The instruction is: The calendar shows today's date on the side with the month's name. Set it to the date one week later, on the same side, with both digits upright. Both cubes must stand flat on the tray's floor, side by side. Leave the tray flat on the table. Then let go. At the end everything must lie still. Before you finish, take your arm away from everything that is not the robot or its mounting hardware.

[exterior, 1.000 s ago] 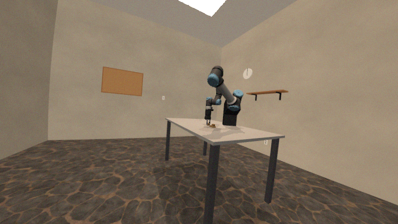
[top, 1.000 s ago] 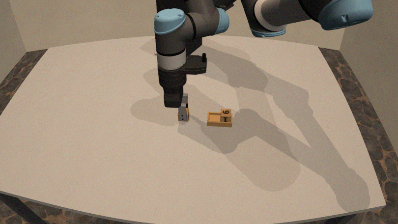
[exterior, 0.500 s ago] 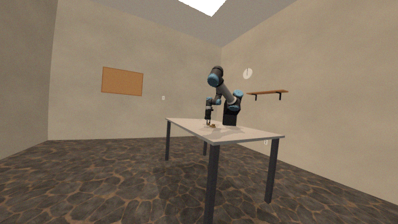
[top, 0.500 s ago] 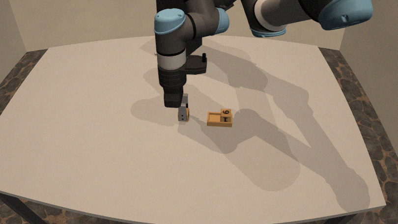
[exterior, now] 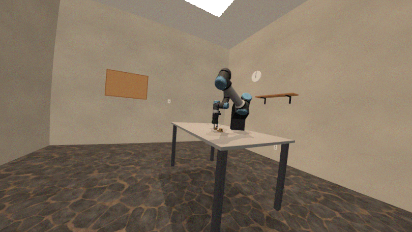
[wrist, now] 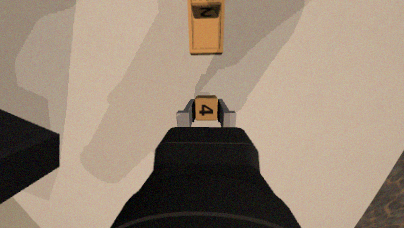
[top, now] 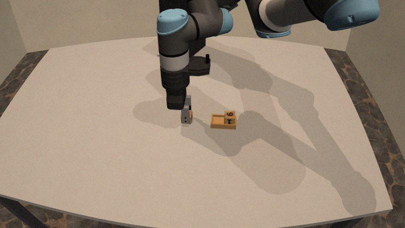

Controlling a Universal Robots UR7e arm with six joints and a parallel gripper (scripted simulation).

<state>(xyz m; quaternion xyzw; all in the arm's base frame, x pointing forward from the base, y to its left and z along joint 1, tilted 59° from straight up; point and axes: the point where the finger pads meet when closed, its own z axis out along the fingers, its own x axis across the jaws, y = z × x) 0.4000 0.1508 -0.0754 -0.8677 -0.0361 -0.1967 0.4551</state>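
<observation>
The table (top: 85, 141) carried the wooden tray (top: 218, 122), taken here as the reference. The arm (top: 172, 56) reached down just beside the tray's vacant end. Within the tray, one cube (top: 230, 116) stood at the end away from the arm, a 6 on its top. The gripper (wrist: 206, 116) was clamped on the second cube (wrist: 206, 108), beside the tray and outside it, a 4 facing upward.

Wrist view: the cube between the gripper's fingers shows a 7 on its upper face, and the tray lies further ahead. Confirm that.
Not quite. In the wrist view the cube held in the gripper shows a 4, not a 7. The tray does lie further ahead.
</observation>
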